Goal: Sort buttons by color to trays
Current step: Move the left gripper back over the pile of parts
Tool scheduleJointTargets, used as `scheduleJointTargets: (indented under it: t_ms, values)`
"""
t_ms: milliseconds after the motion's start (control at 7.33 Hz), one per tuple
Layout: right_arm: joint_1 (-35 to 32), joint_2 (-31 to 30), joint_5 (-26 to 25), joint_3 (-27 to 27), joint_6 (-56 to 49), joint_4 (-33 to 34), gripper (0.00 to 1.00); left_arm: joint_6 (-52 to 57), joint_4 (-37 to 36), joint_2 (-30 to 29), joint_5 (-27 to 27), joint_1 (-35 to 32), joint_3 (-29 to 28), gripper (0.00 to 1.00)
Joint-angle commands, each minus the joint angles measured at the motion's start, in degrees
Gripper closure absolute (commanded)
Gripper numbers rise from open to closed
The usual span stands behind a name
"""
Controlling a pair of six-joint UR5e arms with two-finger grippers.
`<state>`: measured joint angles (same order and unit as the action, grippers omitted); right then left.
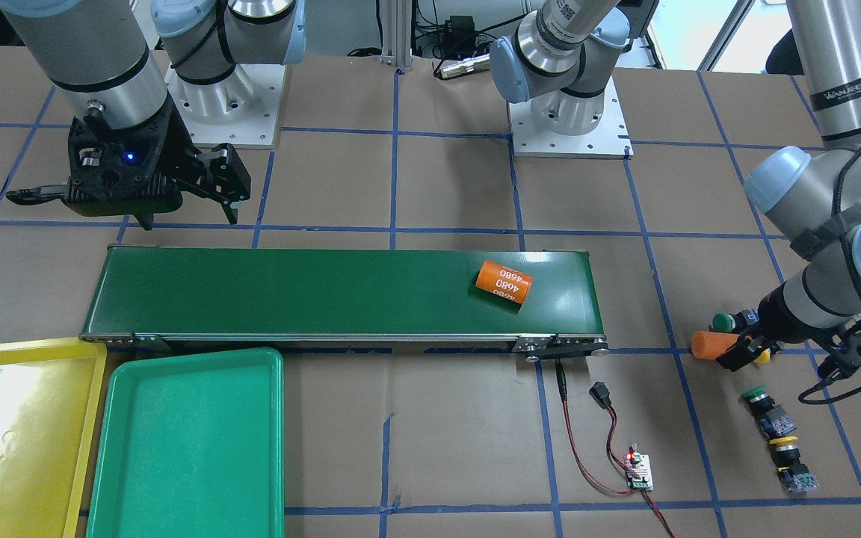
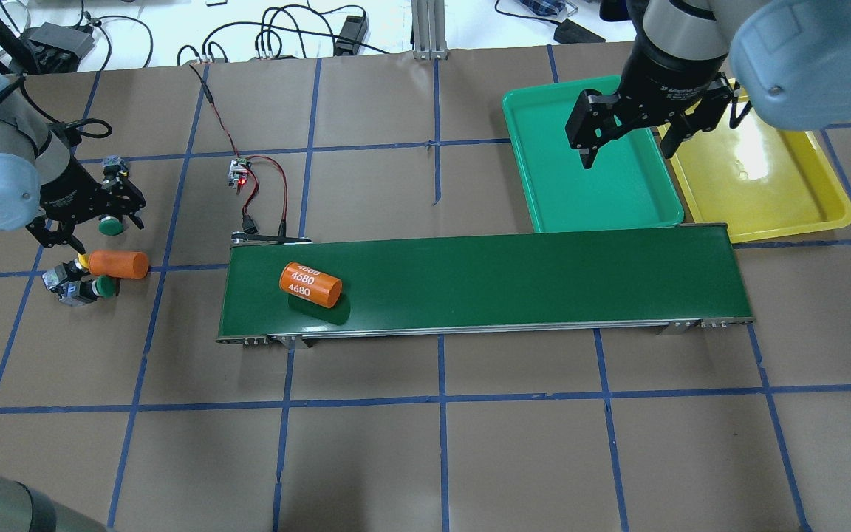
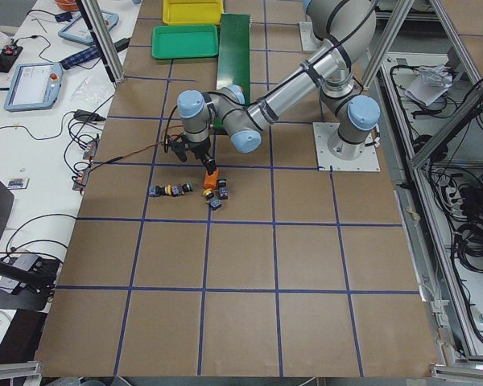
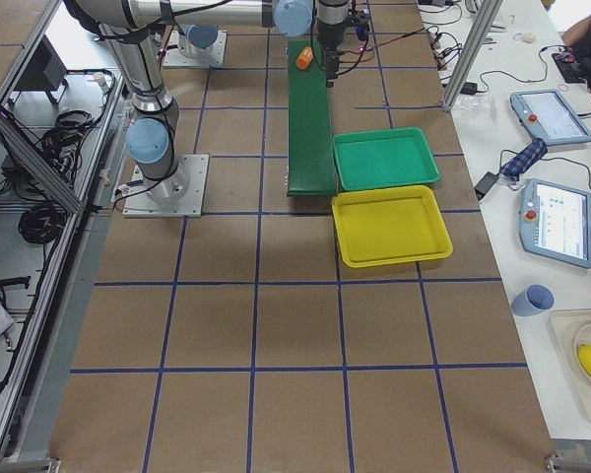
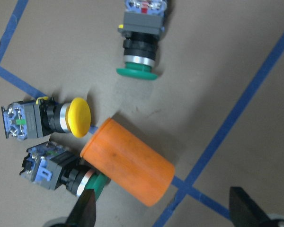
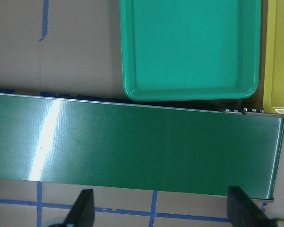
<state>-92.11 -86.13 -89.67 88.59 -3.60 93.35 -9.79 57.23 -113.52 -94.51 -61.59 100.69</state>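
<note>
Brown paper-covered bench (image 2: 440,458), read left to right on the overhead view. Left tool (image 5: 164,208) hangs low over the cluster by the bench's left edge, fingers spread, holding nothing. All four buttons lie loose there on their sides, none sorted: yellow-capped button (image 5: 78,116) with its cap touching a loose orange cylinder (image 5: 128,163); green-capped button (image 5: 52,168) just beside it, cap tucked under that cylinder's end; second green button (image 5: 139,47) a little apart; second yellow button (image 1: 789,456) beyond it toward the far edge. Step in hand looks like the first pick, likely the yellow one by the cylinder. To do it well: straddle the black collar, not the domed cap, which would likely slip; keep fingers off the cylinder, since it may roll and shove neighbours; lift straight. Bench centre: dark-green conveyor belt (image 2: 514,277), marked orange cylinder (image 2: 310,284) at its left end. Far right corner: green tray (image 2: 603,196) and yellow tray (image 2: 773,185) side by side, no button in either. Right tool (image 2: 629,151) hovers over the belt's right part, fingers spread, nothing held
</note>
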Motion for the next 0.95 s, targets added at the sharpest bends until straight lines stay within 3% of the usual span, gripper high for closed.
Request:
scheduleJointTargets:
  t_ms: [0, 409, 545, 818]
  values:
    - [0.4, 0.0, -0.1, 0.0, 0.0, 0.0, 0.00, -6.6, 1.2, 0.4, 0.4, 4.4, 0.7, 0.00]
    - [0.1, 0.0, 0.0, 0.0, 0.0, 0.1, 0.00, -28.4, 0.2, -0.4, -0.1, 3.6, 0.7, 0.00]
    - [0.0, 0.1, 0.1, 0.0, 0.0, 0.3, 0.00, -33.7, -3.1, -0.9, 0.4, 2.4, -0.1, 0.00]
    - [0.2, 0.0, -0.1, 0.0, 0.0, 0.1, 0.00, -40.2, -2.3, 0.8, -0.6, -3.1, 1.1, 0.02]
